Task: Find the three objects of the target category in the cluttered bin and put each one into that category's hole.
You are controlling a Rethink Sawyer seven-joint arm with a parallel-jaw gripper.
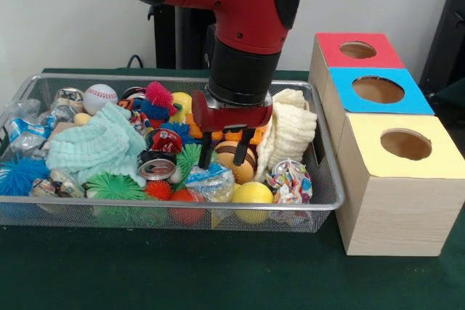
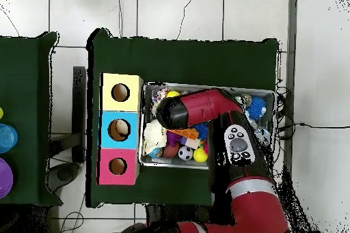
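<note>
The silver wire-mesh tray (image 1: 328, 179) is full of clutter. My gripper (image 1: 223, 155) hangs over its middle right, open and empty, fingertips just above a toy hamburger (image 1: 240, 168). A clear packet with blue-white print (image 1: 211, 181) lies just in front of and below the fingers. A packet with multicoloured contents (image 1: 289, 181) lies at the front right. Another clear blue-printed packet (image 1: 22, 132) lies at the far left end. In the overhead view my arm (image 2: 202, 107) covers the gripper and much of the tray (image 2: 268, 95).
Three boxes with holes stand beside the tray: red top (image 1: 357, 50), blue top (image 1: 378, 90), yellow top (image 1: 405, 144), also in the overhead view (image 2: 120, 129). The tray also holds a mint cloth (image 1: 94, 147), cream knit (image 1: 290, 128), crushed cans (image 1: 158, 167), balls and spiky toys.
</note>
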